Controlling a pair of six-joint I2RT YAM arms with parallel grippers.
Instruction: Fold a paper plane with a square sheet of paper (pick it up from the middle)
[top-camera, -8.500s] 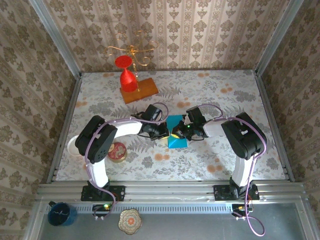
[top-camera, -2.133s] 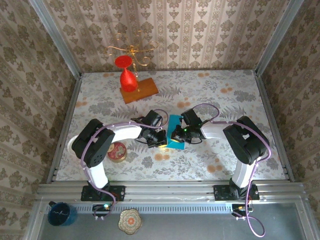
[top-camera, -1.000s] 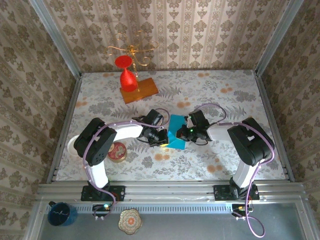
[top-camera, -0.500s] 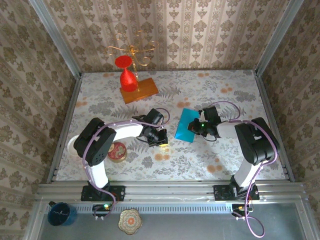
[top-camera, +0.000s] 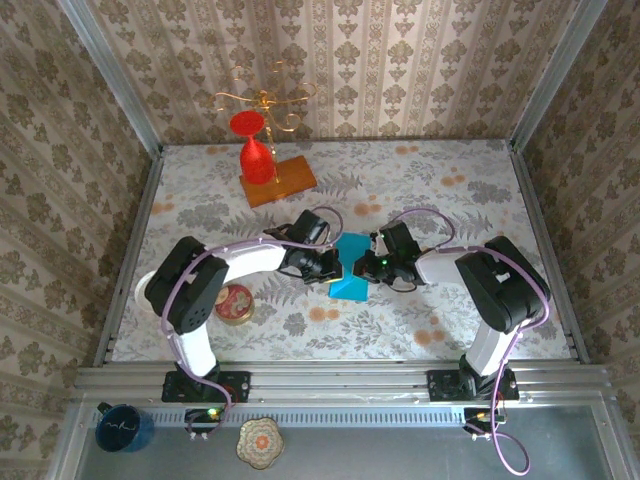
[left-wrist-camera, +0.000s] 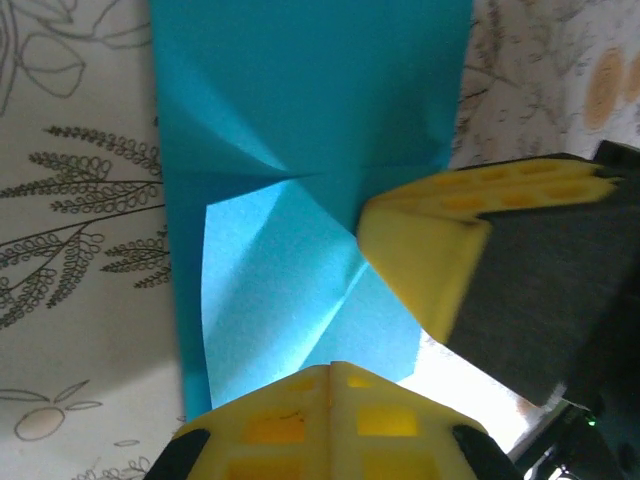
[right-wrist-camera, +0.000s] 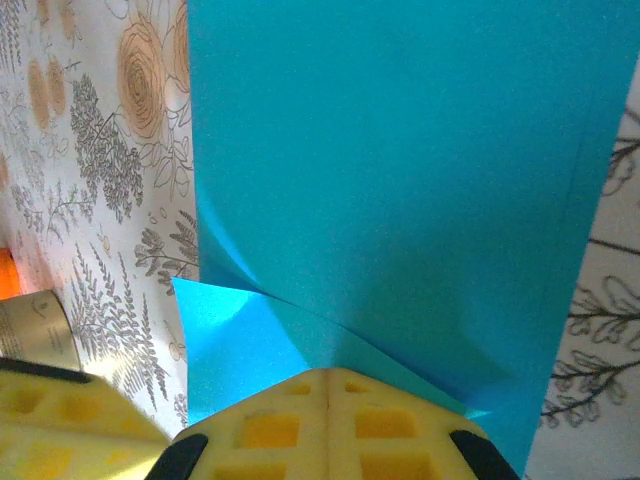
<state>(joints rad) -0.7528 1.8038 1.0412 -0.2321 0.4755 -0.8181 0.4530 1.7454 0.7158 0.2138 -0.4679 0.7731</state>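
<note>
Mid-counter (top-camera: 430, 190), the square sheet of paper (top-camera: 349, 274), already partly creased, sits between the left tool (top-camera: 327, 266) and the right tool (top-camera: 371, 268), one at each opposite edge. Thin, light and limp, it would likely buckle or slide unless taken near its middle, along a crease, with a gentle pinch. The overhead view places both arms at the sheet. The left wrist view adds diagonal creases meeting at a point, a paler triangular flap (left-wrist-camera: 270, 300) and a yellow pad (left-wrist-camera: 425, 255) of the right tool against the paper. The right wrist view shows one corner folded over. Whether either tool is clamped on the sheet cannot be told.
</note>
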